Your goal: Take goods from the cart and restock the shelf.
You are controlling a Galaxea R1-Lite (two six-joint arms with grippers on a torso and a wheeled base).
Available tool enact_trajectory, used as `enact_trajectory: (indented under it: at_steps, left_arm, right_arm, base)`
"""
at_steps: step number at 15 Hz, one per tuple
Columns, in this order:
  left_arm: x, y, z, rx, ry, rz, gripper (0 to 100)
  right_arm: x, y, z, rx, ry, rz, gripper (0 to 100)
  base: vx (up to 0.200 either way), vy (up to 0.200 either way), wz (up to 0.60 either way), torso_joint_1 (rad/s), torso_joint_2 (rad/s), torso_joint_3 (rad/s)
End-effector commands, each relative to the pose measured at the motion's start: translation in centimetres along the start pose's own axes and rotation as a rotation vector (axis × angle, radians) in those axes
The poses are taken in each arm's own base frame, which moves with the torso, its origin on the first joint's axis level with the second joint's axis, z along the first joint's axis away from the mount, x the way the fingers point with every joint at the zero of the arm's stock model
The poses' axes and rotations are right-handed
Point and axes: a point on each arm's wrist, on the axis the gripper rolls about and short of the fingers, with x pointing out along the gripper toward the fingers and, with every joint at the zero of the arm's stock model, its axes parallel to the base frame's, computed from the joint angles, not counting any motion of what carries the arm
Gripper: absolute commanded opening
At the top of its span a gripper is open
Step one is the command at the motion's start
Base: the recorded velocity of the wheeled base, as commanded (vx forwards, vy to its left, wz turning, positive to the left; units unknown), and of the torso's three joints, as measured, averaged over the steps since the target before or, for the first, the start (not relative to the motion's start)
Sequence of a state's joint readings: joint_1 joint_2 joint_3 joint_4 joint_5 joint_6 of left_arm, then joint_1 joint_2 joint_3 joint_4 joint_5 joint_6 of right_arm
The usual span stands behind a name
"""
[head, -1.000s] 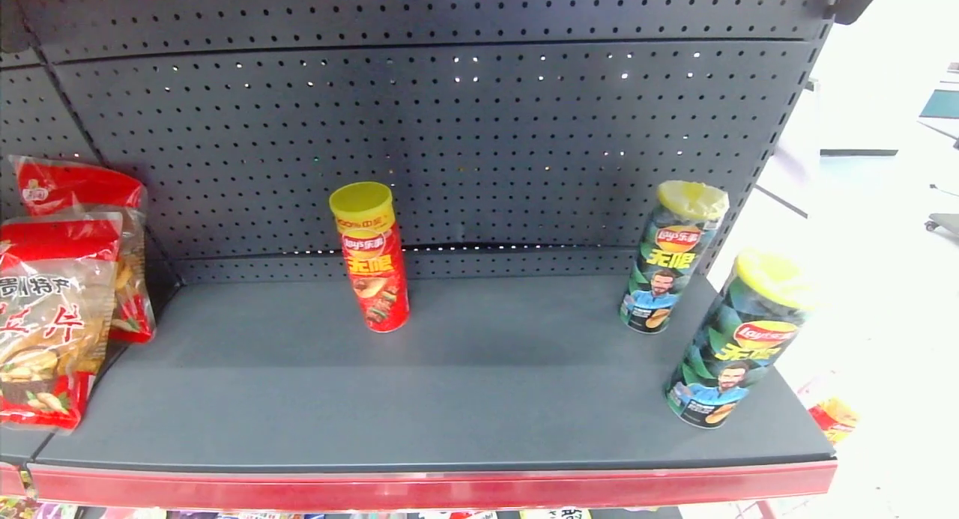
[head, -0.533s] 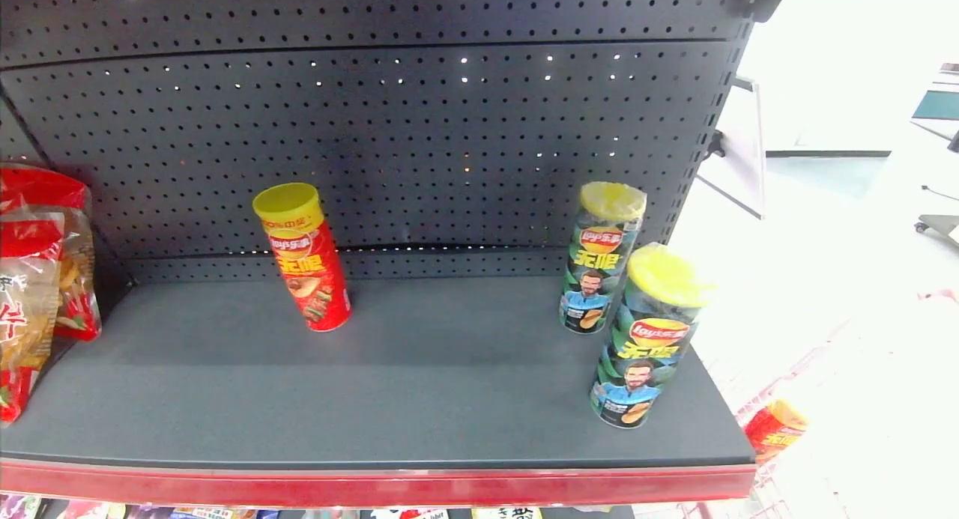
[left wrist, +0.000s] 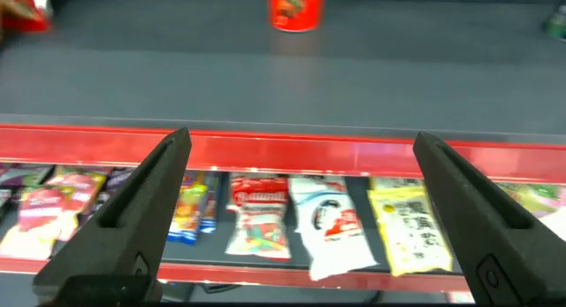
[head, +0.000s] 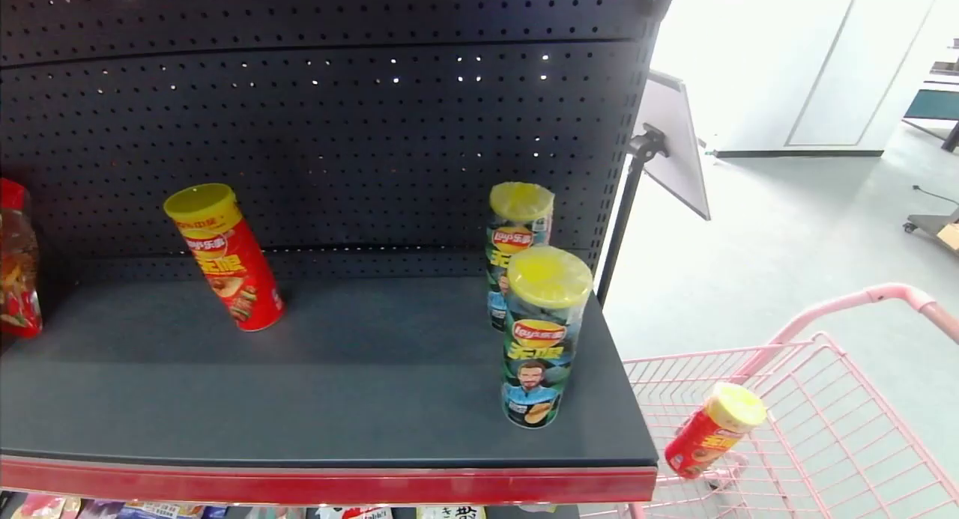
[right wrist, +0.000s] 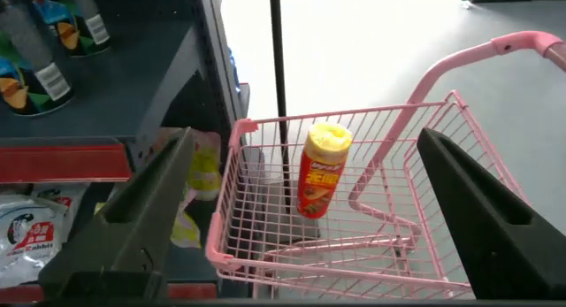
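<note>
A red chip can [head: 225, 257] with a yellow lid stands at the back of the dark shelf [head: 337, 399], also seen in the left wrist view [left wrist: 296, 8]. Two green chip cans [head: 519, 234] [head: 543, 339] stand near the shelf's right end, one behind the other. To the right of the shelf is a pink wire cart [head: 824, 429] holding another red chip can [head: 715, 431] [right wrist: 323, 170]. My left gripper [left wrist: 305, 218] is open and empty in front of the shelf's red front edge [left wrist: 283, 148]. My right gripper [right wrist: 305, 218] is open and empty in front of the cart [right wrist: 265, 254].
Snack bags [head: 19, 279] sit at the shelf's far left. A lower shelf holds several packets [left wrist: 265, 223]. A sign on a pole [head: 674, 152] stands just right of the shelf's end. Open grey floor [head: 787, 242] lies beyond the cart.
The head camera has moved to the right with my whole body, so the shelf slides left in the picture and the cart with its red can comes into view. The cans themselves stay put.
</note>
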State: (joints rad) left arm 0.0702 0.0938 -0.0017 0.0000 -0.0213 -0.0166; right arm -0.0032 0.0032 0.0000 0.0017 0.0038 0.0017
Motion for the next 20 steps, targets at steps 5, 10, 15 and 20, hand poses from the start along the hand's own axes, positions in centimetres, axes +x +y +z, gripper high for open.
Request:
enact_trajectory:
  at_steps: [5,10,15,20]
  left_arm:
    - [0.00,0.00,-0.01,0.000,0.000,0.000,100]
    - [0.00,0.00,-0.01,0.000,0.000,0.000,100]
    - [0.00,0.00,-0.01,0.000,0.000,0.000,100]
    - [0.00,0.00,-0.01,0.000,0.000,0.000,100]
  right_arm:
    - [0.01,0.00,0.00,0.000,0.001,0.001,100]
    - [0.00,0.00,0.00,0.000,0.000,0.001,100]
    - [0.00,0.00,0.00,0.001,0.000,0.001,100]
    - [0.00,0.00,0.00,0.001,0.000,0.001,100]
  base:
    - [0.000,-0.200,0.00,0.004,0.00,0.005]
    - [0.000,-0.080,0.00,0.000,0.00,0.001]
    - [0.000,0.000,0.00,0.000,0.00,0.000]
    - [0.000,0.000,0.00,0.000,0.00,0.000]
